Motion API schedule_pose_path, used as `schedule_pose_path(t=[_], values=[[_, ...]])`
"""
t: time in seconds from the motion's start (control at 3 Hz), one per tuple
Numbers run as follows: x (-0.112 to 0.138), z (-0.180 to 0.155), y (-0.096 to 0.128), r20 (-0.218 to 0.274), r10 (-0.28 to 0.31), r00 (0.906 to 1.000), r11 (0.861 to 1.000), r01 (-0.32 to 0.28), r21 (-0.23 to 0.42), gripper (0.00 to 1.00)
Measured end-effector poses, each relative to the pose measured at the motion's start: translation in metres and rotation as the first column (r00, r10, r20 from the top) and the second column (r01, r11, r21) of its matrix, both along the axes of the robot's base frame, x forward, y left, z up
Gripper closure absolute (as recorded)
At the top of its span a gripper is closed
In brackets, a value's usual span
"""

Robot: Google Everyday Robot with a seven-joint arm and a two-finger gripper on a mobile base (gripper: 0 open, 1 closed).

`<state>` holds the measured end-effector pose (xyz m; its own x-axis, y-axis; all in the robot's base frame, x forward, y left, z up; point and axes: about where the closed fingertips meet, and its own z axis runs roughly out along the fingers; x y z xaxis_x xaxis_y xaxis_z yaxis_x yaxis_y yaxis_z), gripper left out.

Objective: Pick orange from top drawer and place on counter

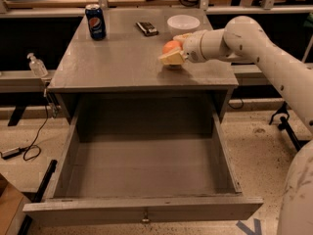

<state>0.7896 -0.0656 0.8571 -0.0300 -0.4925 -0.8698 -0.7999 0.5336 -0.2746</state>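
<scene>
Over counter (122, 65), near white bowl (183, 24): gripper (174, 49) opening beside orange (170, 45). Likely light, firm, smooth, roll-prone; best held across widest middle.

White tubular arm (264, 53), rounded joints, possibly faint dark speckles, cream-yellow jaws above the counter (122, 62)

One high front view looks down; end effector (171, 48) over counter (117, 62)
</scene>
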Motion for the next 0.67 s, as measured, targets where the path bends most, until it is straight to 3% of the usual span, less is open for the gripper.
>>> schedule_pose_path(t=[0.67], values=[[0.0, -0.0007, 0.0013, -0.001, 0.002, 1.0, 1.0, -0.002, 0.0, 0.0]])
